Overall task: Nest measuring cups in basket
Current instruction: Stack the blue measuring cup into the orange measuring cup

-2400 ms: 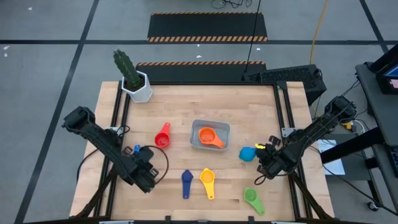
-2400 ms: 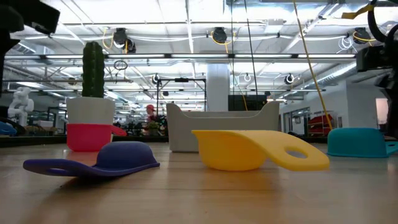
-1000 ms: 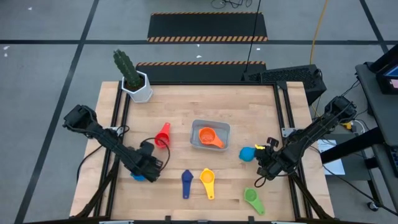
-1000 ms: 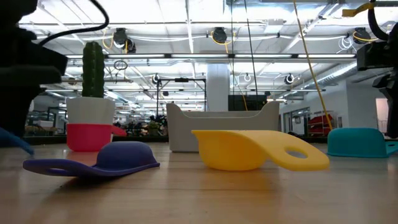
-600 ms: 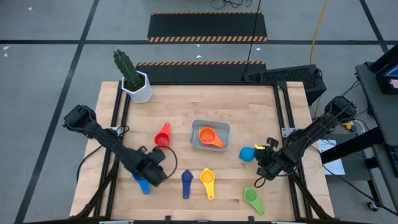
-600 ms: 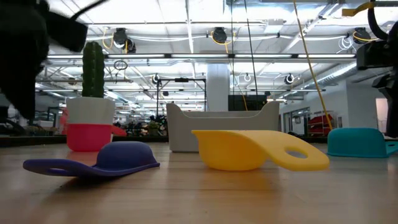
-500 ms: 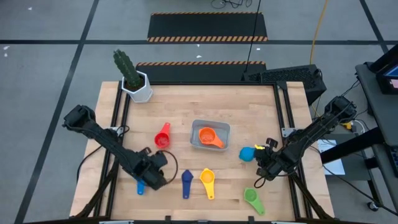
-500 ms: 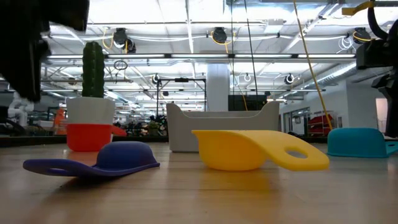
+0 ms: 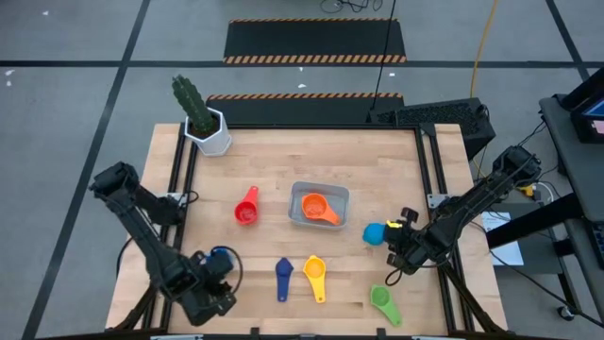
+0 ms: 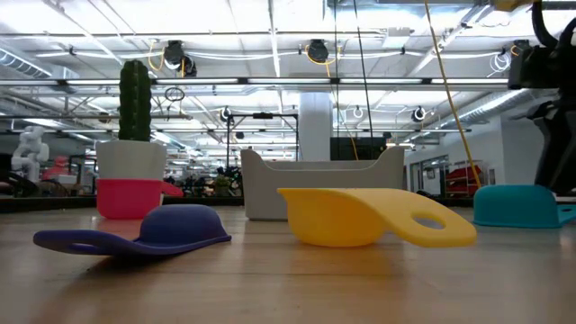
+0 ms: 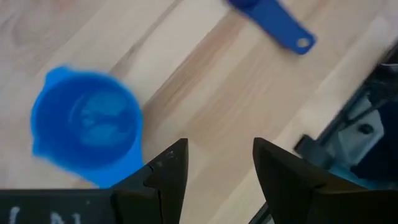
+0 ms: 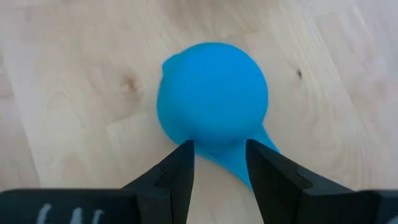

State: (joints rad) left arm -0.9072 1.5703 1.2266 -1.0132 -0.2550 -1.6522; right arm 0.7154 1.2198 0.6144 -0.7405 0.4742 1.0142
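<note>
I am looking down on the worktop (image 9: 377, 179) and seeing the basket (image 9: 319, 205) sitting near its middle with the orange cup (image 9: 314, 206) lying inside it. The red cup (image 9: 246, 206) is lying just to the basket's left, and the navy cup (image 9: 283, 277) and yellow cup (image 9: 314, 276) are lying side by side nearer the front edge, with the green cup (image 9: 384, 302) off toward the front right corner. My left gripper (image 9: 213, 283) is hanging over the front left part of the worktop with its fingers (image 11: 166, 171) parted and nothing between them; the blue cup (image 11: 87, 124) is sitting upright on the wood just beside them, and I am seeing the navy cup's handle farther off in the wrist view. My right gripper (image 9: 395, 241) is hovering right beside the light blue cup (image 9: 375, 232), which is lying bowl-down to the right of the basket; its fingers (image 12: 177, 171) are standing part open on either side of the cup's handle, not clamping it. The cactus pot (image 9: 209, 132) is standing at the back left corner.
</note>
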